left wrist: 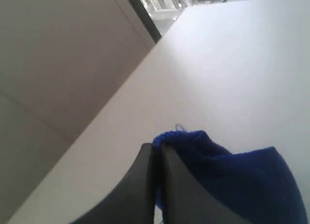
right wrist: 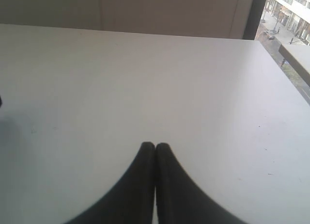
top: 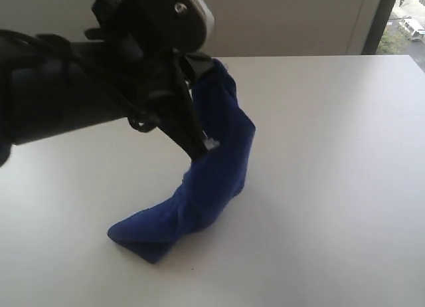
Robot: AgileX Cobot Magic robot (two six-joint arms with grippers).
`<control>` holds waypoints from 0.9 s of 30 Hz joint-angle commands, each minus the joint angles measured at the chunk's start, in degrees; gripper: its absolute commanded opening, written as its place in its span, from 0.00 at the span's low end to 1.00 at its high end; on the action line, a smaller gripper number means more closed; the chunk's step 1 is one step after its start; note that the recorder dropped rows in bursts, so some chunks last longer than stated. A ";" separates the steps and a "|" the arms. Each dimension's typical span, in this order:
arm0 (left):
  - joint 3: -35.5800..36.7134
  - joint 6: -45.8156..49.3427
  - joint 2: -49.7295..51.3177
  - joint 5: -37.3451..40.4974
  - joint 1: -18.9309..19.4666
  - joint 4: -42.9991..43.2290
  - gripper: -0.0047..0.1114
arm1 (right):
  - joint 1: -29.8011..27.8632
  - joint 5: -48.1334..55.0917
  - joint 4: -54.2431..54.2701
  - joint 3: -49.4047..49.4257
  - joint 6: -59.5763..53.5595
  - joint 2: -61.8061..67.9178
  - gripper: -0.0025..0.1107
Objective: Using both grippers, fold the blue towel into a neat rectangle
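Blue towel [top: 216, 177] was half raised: its upper part hung up in the air as a bunched, twisted column, while the lower end rested on the white table [top: 332, 161] in a creased pointed heap, left of centre in the exterior view. Not flat, not a rectangle, folds loose.

Left gripper [top: 202, 146] came in from the left of the exterior view, its black arm covering part of the cloth (exact pinch point hidden there). In the left wrist view the left gripper [left wrist: 156, 149] had its jaws pressed nearly together with blue cloth caught in the slit between them, so it was grasping the towel. The towel [left wrist: 232, 183] bulged out beside and just past the fingertips [left wrist: 144, 151], and a thin thread tail [left wrist: 179, 127] stuck out at the cloth's top corner. Bare table [left wrist: 227, 64] lay behind.

Right gripper [right wrist: 155, 146] was clenched, both tips touching with no cloth in them, above plain table [right wrist: 145, 73] and well apart from the towel.

Beyond the table's far edge: a beige wall [top: 285, 21] and a window strip [top: 406, 21] showing the street outside.
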 commanded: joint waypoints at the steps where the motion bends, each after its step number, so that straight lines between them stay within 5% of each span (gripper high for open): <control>1: -0.02 1.27 4.95 0.97 -0.38 -4.05 0.07 | 0.13 -0.51 -0.28 0.37 0.00 -0.20 0.02; 5: 0.07 1.31 9.40 3.02 -0.38 -4.20 0.10 | 0.13 -0.51 -0.28 0.37 0.00 -0.20 0.02; 14: 0.07 1.31 16.35 5.32 -0.38 -4.20 0.40 | 0.13 -0.51 -0.28 0.37 0.00 -0.20 0.02; 27: 0.07 -1.06 21.20 9.38 -0.26 -4.31 0.42 | 0.13 -0.51 -0.28 0.37 0.00 -0.20 0.02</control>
